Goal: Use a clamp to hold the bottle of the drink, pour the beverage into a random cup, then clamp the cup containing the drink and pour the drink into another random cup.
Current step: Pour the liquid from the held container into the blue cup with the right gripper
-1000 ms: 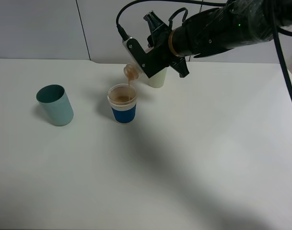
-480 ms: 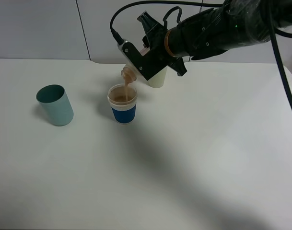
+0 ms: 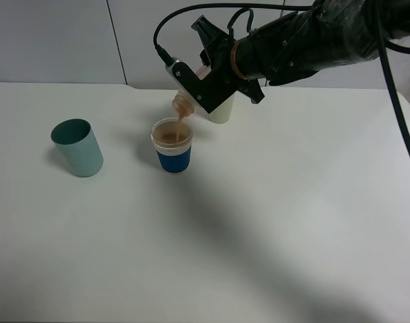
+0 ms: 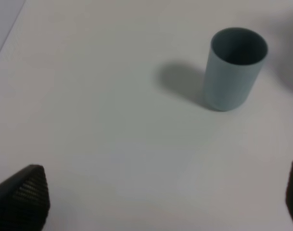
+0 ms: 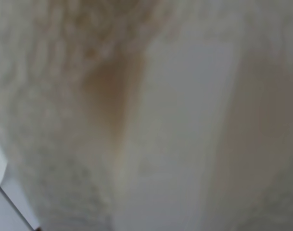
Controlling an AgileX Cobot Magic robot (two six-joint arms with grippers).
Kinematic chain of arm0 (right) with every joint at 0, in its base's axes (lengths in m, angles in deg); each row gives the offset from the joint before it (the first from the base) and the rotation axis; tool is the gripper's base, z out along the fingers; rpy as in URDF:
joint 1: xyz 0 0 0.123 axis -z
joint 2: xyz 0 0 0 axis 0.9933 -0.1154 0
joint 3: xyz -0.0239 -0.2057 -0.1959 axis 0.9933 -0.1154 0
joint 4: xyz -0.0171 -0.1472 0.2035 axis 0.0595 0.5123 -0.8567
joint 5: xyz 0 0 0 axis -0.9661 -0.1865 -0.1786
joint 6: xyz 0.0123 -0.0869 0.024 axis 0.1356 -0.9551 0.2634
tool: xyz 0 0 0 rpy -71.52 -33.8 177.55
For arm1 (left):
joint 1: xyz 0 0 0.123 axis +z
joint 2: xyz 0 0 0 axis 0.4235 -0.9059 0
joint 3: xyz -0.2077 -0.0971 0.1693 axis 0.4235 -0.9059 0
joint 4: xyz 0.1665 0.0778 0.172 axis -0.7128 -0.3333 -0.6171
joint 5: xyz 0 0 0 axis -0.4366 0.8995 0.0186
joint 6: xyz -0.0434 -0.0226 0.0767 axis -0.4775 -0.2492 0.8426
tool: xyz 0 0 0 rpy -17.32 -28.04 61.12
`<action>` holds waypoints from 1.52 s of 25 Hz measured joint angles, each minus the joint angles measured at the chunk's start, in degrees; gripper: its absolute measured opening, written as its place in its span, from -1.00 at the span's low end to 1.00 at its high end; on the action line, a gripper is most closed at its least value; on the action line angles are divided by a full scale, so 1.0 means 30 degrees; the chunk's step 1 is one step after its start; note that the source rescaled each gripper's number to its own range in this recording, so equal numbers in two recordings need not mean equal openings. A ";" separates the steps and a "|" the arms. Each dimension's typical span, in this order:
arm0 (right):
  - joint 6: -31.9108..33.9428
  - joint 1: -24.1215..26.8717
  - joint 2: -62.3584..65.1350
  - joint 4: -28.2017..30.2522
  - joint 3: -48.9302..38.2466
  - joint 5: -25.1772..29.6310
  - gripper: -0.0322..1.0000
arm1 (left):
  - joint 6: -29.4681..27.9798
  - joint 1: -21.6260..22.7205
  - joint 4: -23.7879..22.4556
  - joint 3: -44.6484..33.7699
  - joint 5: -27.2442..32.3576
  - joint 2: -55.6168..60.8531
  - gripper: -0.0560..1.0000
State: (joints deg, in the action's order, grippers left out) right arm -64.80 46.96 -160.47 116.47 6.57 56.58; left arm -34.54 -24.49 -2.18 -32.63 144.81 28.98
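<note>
POURING UNDER WAY: The right tool [image 3: 189,89], clamped shut on the tipped bottle [image 3: 182,102], sends a thin stream of tan drink [image 3: 180,120] into the blue-banded cup [image 3: 173,159], which stands directly below its tips on the white tabletop [image 3: 272,222]. The bottle's neck hangs just above the cup's rim without touching it, and the cup looks fairly full. The pale tumbler [image 3: 222,113] stands just behind the tool, partly hidden by it. The teal cup [image 3: 78,149] sits well off to the side, ahead of the left tool [image 4: 156,202], whose jaws are wide apart with nothing between them. A clean pour likely means holding the neck centred over the cup, tilting slowly so the stream does not overshoot, and righting the bottle before the level reaches the clear rim. The right wrist view is too blurred to help.
</note>
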 joint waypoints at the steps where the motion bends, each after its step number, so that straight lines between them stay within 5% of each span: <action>1: 0.0000 0.0000 0.0000 0.0124 0.0000 0.0020 -0.93 | 0.0000 0.0000 0.0000 0.0000 0.0000 0.0000 1.00; 38: -0.0187 -0.0740 0.0000 0.0982 0.0000 0.0213 -0.93 | 0.0000 0.0000 0.0000 0.0000 0.0000 0.0000 1.00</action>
State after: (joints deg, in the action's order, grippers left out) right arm -65.36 44.74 -160.47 119.41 6.57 57.22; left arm -34.54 -24.49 -2.18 -32.63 144.81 28.98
